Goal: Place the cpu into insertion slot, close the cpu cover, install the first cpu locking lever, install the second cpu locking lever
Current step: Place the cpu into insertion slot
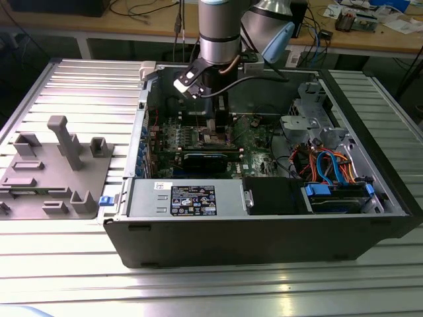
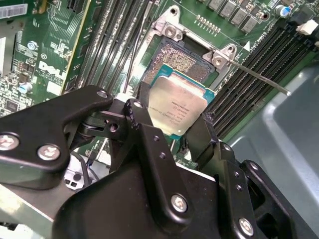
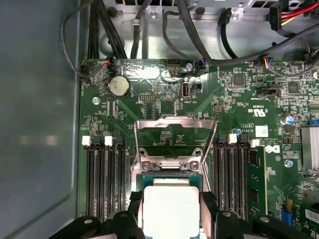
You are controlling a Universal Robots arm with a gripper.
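Observation:
My gripper point(image 2: 172, 120) is shut on the cpu point(image 2: 177, 107), a small square chip with a silver-grey top, one black finger point(image 2: 141, 124) on each side. The chip hangs slightly tilted just over the insertion slot point(image 2: 174, 56), whose dark centre shows beyond it. In the first wrist view the cpu point(image 3: 171, 209) sits between the fingers of the gripper point(image 3: 172, 211), with the slot's rim point(image 3: 172, 175) just past it. The cpu cover point(image 3: 174, 120) stands raised open behind the slot. A thin lever rod point(image 2: 261, 75) sticks out sideways. In the exterior view the gripper point(image 1: 217, 129) reaches down into the open computer case.
Long black memory slots point(image 3: 104, 174) flank the socket on both sides. The case walls point(image 1: 264, 238), a power supply box point(image 1: 185, 198) and a drive cage with orange and blue cables point(image 1: 330, 165) ring the board. A grey fixture point(image 1: 59, 165) stands on the table at the exterior view's left.

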